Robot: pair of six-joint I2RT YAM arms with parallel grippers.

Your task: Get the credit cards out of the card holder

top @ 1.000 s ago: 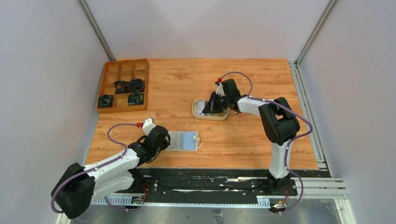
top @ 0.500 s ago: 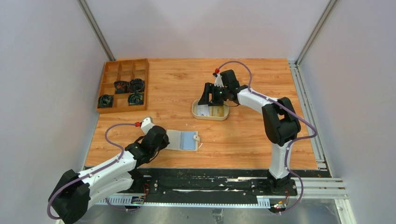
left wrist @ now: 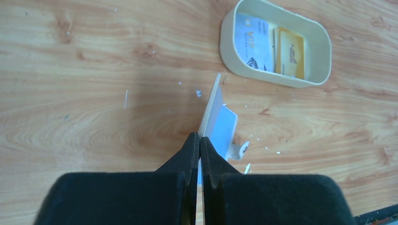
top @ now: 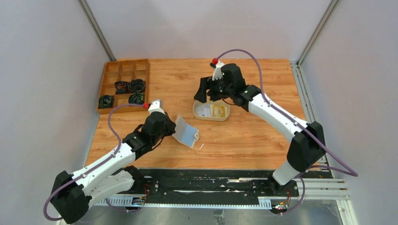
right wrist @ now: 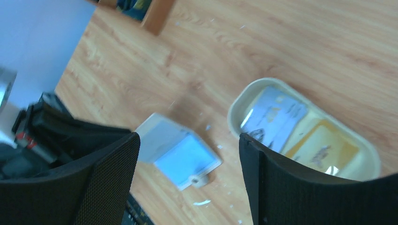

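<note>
**One grip on, one grip off**

Wide counter (top: pixel 253 136), with a wooden box (top: pixel 147 84) at upper left. At centre sits the tray (top: pixel 211 119), and the right end effector (top: pixel 211 91) hangs over it, released, jaws wide, nothing between them. Lower left of the tray, the left end effector (top: pixel 170 127) is clenched on the tilted holder (top: pixel 186 132). Two cards, white (top: pixel 203 109) and yellow (top: pixel 219 110), lie side by side in the tray.

A whitish credit card (top: pixel 203 109) and a yellow-orange credit card (top: pixel 219 110) lie flat, side by side, in the oval tray (top: pixel 211 119), and the cream card holder (top: pixel 186 132), blue-grey inside, is tilted up near the tray's front-left.
</note>
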